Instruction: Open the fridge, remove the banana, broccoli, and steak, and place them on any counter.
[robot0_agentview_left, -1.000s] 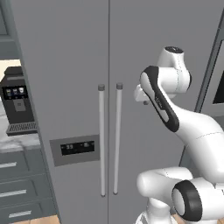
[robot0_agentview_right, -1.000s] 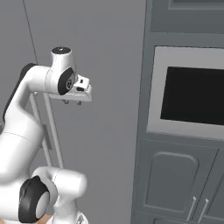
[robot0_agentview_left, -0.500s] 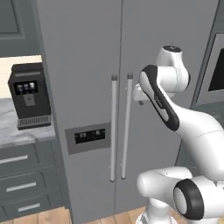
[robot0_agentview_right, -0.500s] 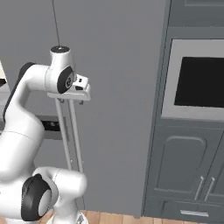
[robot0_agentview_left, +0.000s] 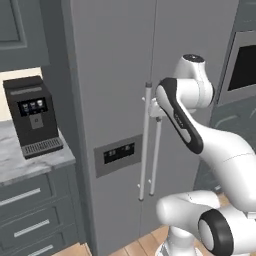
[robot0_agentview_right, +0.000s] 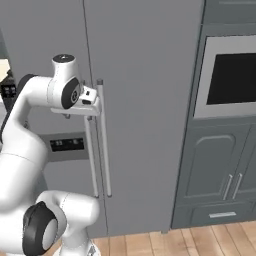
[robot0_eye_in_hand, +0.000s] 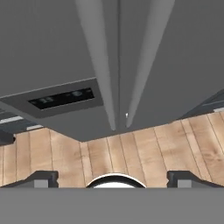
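The fridge (robot0_eye_in_hand: 175, 52) stands just before the gripper (robot0_eye_in_hand: 113, 178), doors closed; two handles (robot0_eye_in_hand: 98, 57). Jaws wide open, holding nothing.

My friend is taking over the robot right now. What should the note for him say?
Gripper: open, holding nothing, its fingers spread wide, up by the tops of the two long silver bar handles.
Tall matte grey double-door fridge: both doors shut, so the food inside is hidden.
White-grey marbled counter: left of the fridge, black coffee machine on it.
Done: nothing.
Left: open the fridge, move all three foods to a counter.
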